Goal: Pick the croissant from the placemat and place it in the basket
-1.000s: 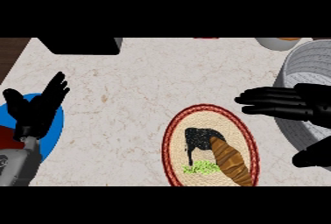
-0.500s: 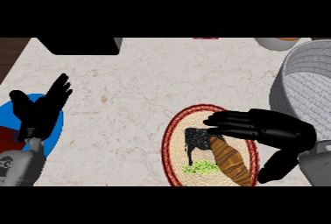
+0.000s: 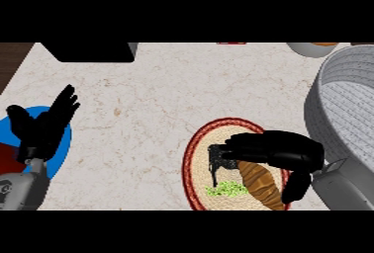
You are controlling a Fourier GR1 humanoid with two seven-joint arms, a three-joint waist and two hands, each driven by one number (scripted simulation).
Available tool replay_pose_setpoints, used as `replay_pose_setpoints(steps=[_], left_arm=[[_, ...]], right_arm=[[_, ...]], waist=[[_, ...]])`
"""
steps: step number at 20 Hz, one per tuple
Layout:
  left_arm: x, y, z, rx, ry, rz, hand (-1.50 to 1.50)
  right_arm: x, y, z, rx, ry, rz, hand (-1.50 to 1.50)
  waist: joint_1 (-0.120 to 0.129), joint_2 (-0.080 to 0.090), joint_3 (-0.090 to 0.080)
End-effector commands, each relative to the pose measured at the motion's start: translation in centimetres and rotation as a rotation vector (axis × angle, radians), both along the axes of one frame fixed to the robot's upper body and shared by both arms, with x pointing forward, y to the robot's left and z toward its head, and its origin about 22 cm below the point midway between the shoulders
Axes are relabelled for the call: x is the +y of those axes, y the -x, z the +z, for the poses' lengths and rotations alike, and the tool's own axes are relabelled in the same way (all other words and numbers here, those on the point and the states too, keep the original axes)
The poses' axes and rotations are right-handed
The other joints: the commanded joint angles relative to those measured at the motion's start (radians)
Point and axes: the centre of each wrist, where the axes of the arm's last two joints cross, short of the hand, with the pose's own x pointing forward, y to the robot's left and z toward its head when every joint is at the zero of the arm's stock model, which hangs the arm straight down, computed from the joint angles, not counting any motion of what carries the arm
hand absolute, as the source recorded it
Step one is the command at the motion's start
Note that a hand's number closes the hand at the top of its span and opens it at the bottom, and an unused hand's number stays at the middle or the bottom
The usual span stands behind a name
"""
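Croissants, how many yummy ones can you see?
1. The croissant lies on the round placemat, partly under the right hand, beside the grey basket. The hand hides part of the mat, so I cannot rule out more.

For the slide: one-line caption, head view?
Right hand curled over the croissant on the placemat, basket alongside; left hand rests open.
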Motion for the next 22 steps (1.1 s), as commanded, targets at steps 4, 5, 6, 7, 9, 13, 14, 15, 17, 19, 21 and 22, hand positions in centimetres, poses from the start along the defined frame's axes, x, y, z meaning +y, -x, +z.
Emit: replay_pose_setpoints(steps=[4, 5, 6, 7, 9, 13, 14, 15, 17, 19, 21, 22], left_arm=[[0.0, -0.8, 0.0, -0.012, 0.003, -0.001, 0.00], [0.5, 0.5, -0.2, 0.009, 0.012, -0.007, 0.00], [0.9, -1.1, 0.8, 0.014, 0.010, -0.005, 0.00], [-0.1, -0.7, 0.3, -0.007, 0.007, -0.009, 0.00], [0.0, -0.1, 0.3, 0.009, -0.008, 0.000, 0.00], [0.9, 0.5, 0.2, 0.011, -0.016, 0.004, 0.00], [-0.5, -0.2, 0.1, -0.002, -0.004, -0.011, 0.00], [1.2, 0.1, -0.1, 0.021, -0.003, 0.019, 0.00], [1.3, -0.6, -0.4, 0.008, 0.005, 0.012, 0.00], [1.5, -0.5, 0.2, -0.003, 0.013, 0.010, 0.00], [0.6, -0.2, -0.9, -0.006, -0.004, 0.002, 0.00], [-0.8, 0.1, -0.1, -0.006, -0.016, 0.017, 0.00]], right_arm=[[-1.3, -2.1, -0.5, 0.029, 0.007, 0.066, -1.50], [-1.9, -2.5, -0.2, 0.031, 0.014, 0.073, -1.50], [-2.6, -1.6, -1.3, 0.025, 0.022, 0.069, -1.50], [-1.2, -2.9, -1.3, 0.042, 0.008, 0.066, -1.50], [-1.5, -0.8, -0.8, 0.056, 0.005, 0.092, -1.50], [-1.6, -1.3, -1.2, 0.092, -0.022, 0.137, -1.50], [-2.1, -0.7, -3.1, 0.085, -0.020, 0.142, -1.50], [-2.4, 0.2, -2.3, 0.086, -0.024, 0.146, -1.50], [-1.5, -0.6, -4.1, 0.079, -0.008, 0.144, -1.50], [-1.6, -0.6, -3.1, 0.070, 0.001, 0.146, -1.50], [-1.3, 0.6, -5.0, 0.015, 0.030, 0.135, -1.50], [-0.6, -0.2, -2.8, 0.020, 0.026, 0.115, -1.50]], waist=[[-0.003, 0.000, 0.000], [0.001, 0.000, 0.000], [-0.005, 0.000, 0.000], [0.001, 0.001, 0.000], [-0.006, -0.002, 0.000], [-0.001, -0.002, 0.000], [-0.002, 0.000, 0.000], [-0.008, -0.001, 0.000], [-0.002, 0.002, 0.000], [-0.002, 0.000, 0.000], [-0.004, -0.001, 0.000], [-0.004, -0.002, 0.000]])
